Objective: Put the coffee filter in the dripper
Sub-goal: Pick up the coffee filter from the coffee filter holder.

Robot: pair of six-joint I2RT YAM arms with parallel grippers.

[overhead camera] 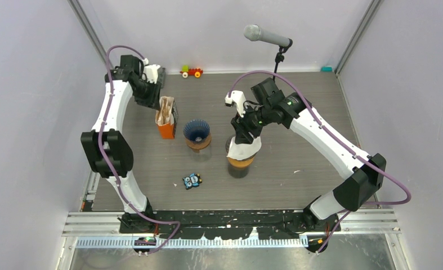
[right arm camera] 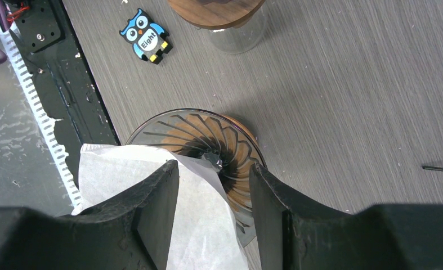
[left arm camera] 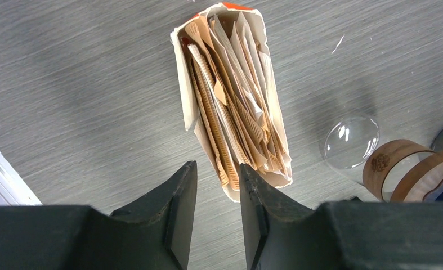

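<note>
A white coffee filter (right arm camera: 146, 185) lies partly inside the clear ribbed dripper (right arm camera: 193, 126), its paper spilling over the near rim. My right gripper (right arm camera: 215, 164) hangs open just above it, one finger over the paper and the other over the dripper's far side, pinching nothing. From above, the right gripper (overhead camera: 244, 135) sits on the filter (overhead camera: 245, 149) and dripper. My left gripper (left arm camera: 219, 166) is open with a narrow gap, its tips at the far end of an orange pack of brown filters (left arm camera: 230, 95). From above, the left gripper (overhead camera: 157, 98) is behind the pack (overhead camera: 166, 115).
A second dripper, blue (overhead camera: 197, 130), stands on a wood-collared glass carafe (left arm camera: 396, 169) beside the pack. An owl toy (overhead camera: 192, 180) lies near the front, a toy train (overhead camera: 191, 71) at the back wall. A microphone (overhead camera: 267, 36) stands at back right. The black front rail (right arm camera: 44, 34) borders the table.
</note>
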